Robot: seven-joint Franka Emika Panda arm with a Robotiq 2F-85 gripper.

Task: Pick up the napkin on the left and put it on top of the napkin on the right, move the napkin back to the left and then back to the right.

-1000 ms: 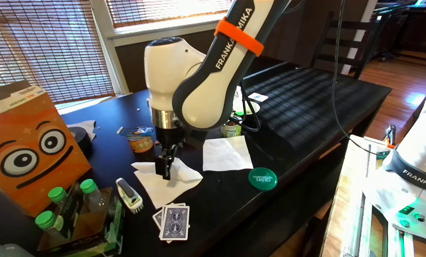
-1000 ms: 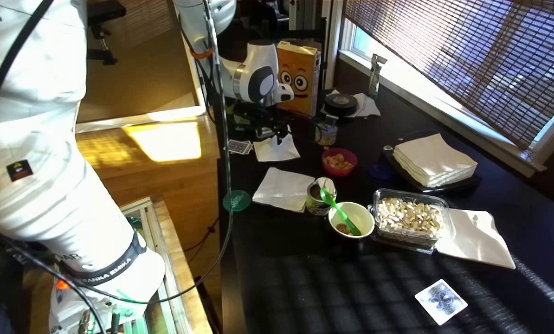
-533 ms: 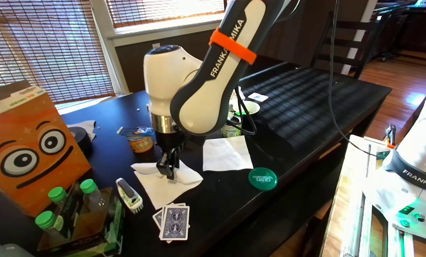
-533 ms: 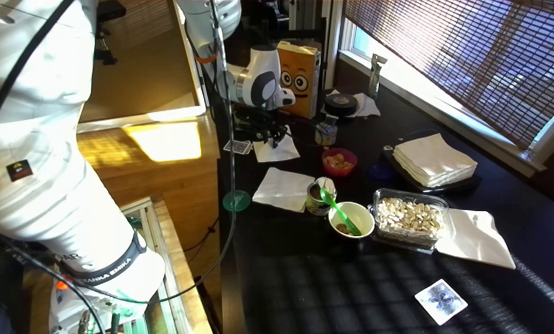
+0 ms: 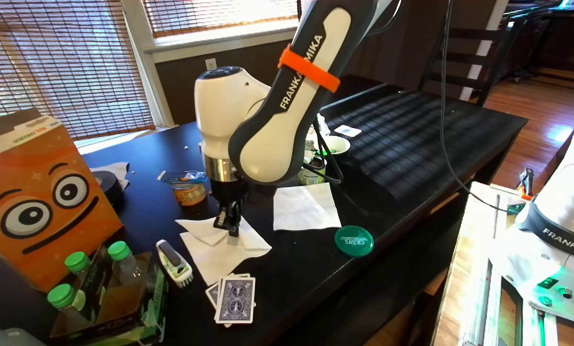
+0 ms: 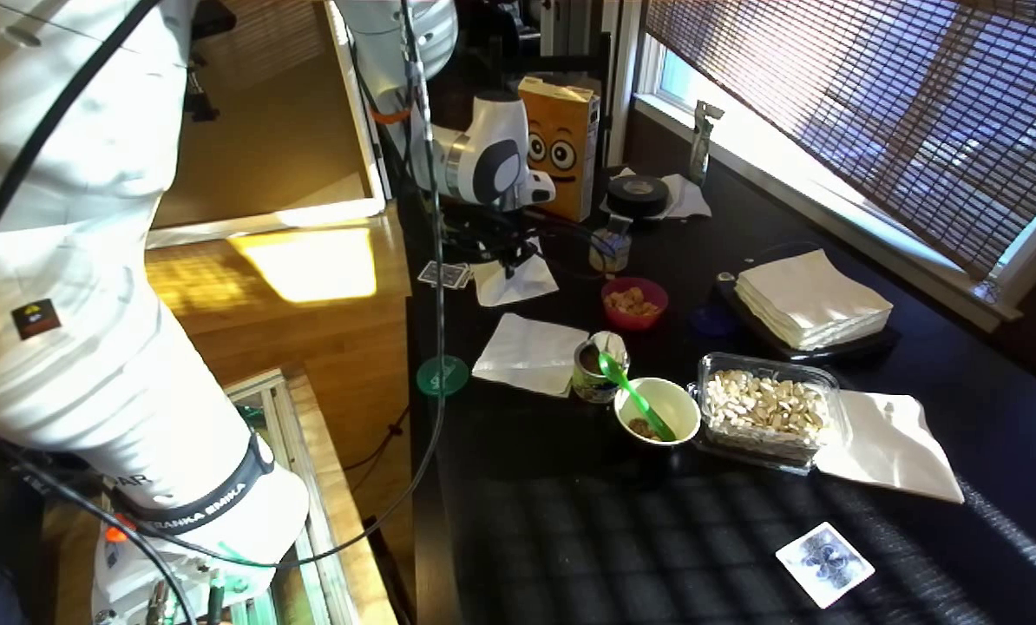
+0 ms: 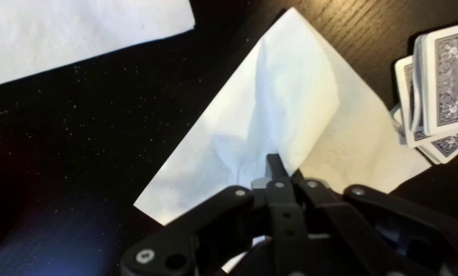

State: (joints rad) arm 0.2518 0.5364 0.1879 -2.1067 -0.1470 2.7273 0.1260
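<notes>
The left napkin (image 5: 218, 255) lies on the dark table (image 5: 402, 139), near the right napkin (image 5: 306, 207) but not touching it, and the gripper (image 7: 287, 170) has it nipped: the jaws are drawn together on a raised fold toward the middle of the sheet. It looks like plain soft paper, so I'd expect next to no weight, no stiffness to speak of and not much slip; creasing, or a small tear, seems the worst a firm squeeze could do. A bunched fold like that strikes me as the place to take hold, since a flat edge would be hard to get under. Lifted from there, the corners should droop, so I'd carry it high enough to keep them from dragging. One edge comes right up to the cards (image 7: 455, 86); whether it is caught beneath them I can't make out.
</notes>
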